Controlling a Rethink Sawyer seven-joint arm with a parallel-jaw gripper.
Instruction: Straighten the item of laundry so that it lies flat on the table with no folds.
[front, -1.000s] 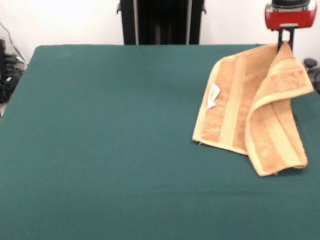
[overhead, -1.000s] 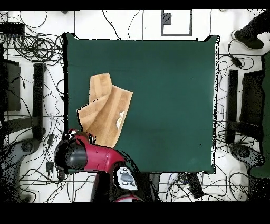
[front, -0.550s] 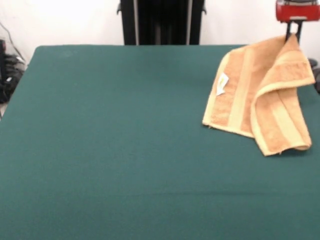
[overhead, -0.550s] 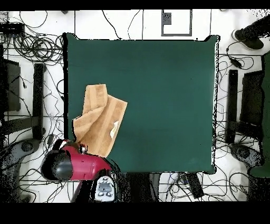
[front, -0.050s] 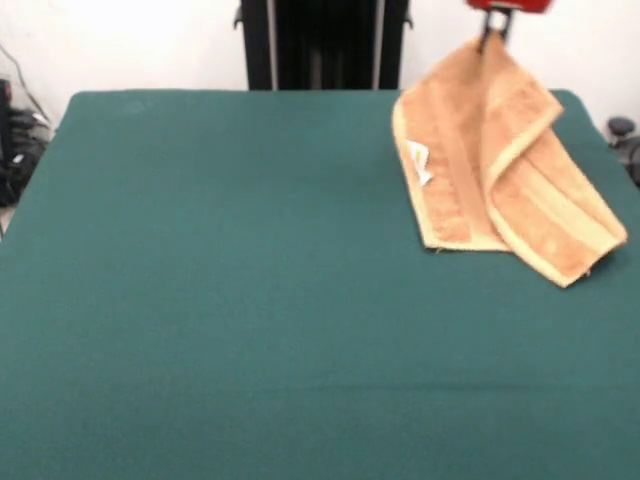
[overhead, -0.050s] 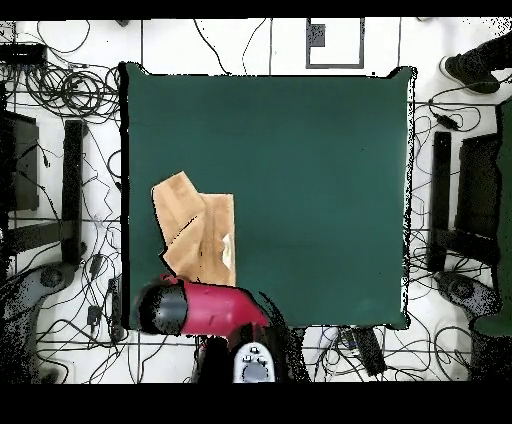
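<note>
The table (front, -0.050s: 220, 300) is the biggest thing here. It is a wide rectangle with a dark green cover that looks soft and fuzzy, like felt. Most of its top is bare.

The red arm (overhead, -0.050s: 205, 308) is round and smooth. In the overhead view it reaches over the table's bottom edge, near the bottom left corner.

The towel (front, -0.050s: 495, 170) is a small, tan-orange cloth with a loopy, fluffy look. In the front view it sits near the table's far right corner. Its top corner is pulled up into a point, so the cloth hangs down from there like a tent, and its lower part rests on the green cover. One side is folded over the other, so it is not flat. A smoother, paler stripe runs down it, and the edges have a neat sewn border.

The gripper (front, -0.050s: 492, 40) shows only as dark tips under a red piece at the top edge. The tips are pinched tight on the towel's raised corner.

A tiny white tag (front, -0.050s: 418, 162) sticks out on the towel's left side.
</note>
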